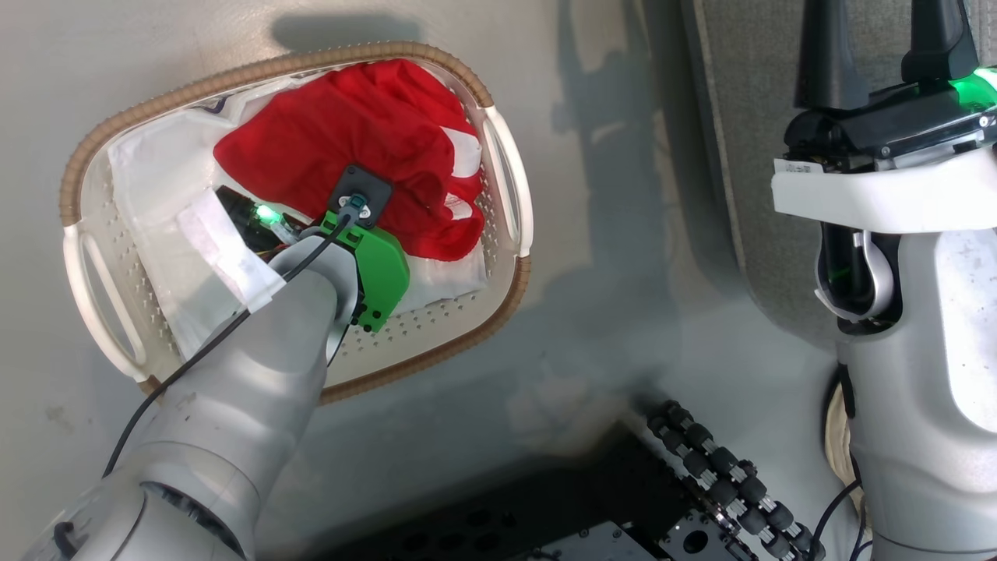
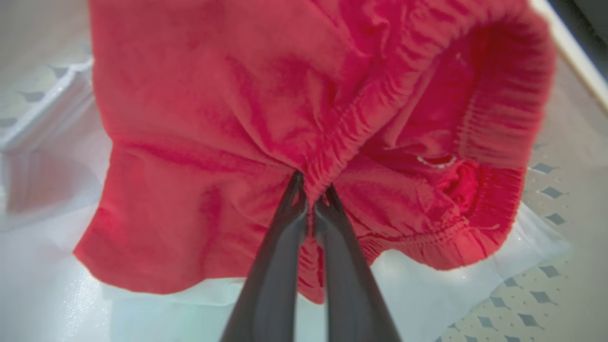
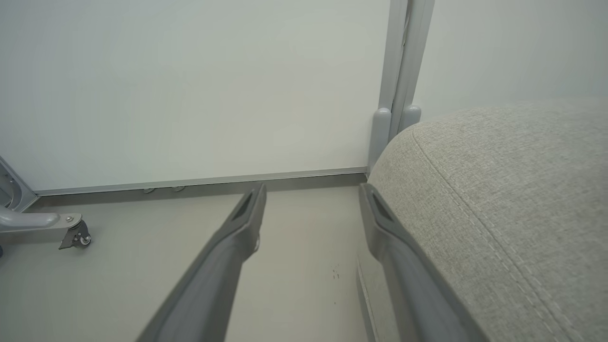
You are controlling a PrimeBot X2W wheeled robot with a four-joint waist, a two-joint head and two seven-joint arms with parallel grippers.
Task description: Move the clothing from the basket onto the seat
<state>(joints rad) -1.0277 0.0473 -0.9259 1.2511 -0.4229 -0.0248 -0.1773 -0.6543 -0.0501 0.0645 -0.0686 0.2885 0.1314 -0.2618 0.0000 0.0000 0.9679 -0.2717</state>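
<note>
Plainly, in the head view the basket (image 1: 265, 66) sat on the floor (image 1: 607, 312) at the left. The clothing (image 1: 374, 140) lay bunched in its far half on top of a white sheet (image 1: 156, 179). The left arm (image 1: 257, 366) reached down into the basket, and its wrist covered the near edge of the red cloth and hid the fingers below. At the upper right the right gripper (image 1: 884, 47) hung over the edge of the seat (image 1: 748, 156), its two fingers apart with nothing between them. The seat lay well apart from the basket, across a strip of bare floor.

In the left wrist view the left gripper (image 2: 311, 190) had its fingers pressed together on a raised fold of the clothing, right at a gathered elastic band. The red cloth was pinched between the tips. The white sheet lay directly beneath, spreading out past the hem.

In the right wrist view the right gripper's fingers stood wide and empty. One of them was just beside the seat's rounded grey edge, with floor and a pale wall (image 3: 190, 95) ahead.

The grip looked narrow, a single fold at the very fingertips, so the weight of the hanging cloth could pull it free on the lift. In that case it would likely drop back into the basket. A trailing hem might also snag on the basket's rim. The sheet could be dragged up too, if any of it was caught in the pinch. How much of the clothing would rise with this one fold could not be told.
</note>
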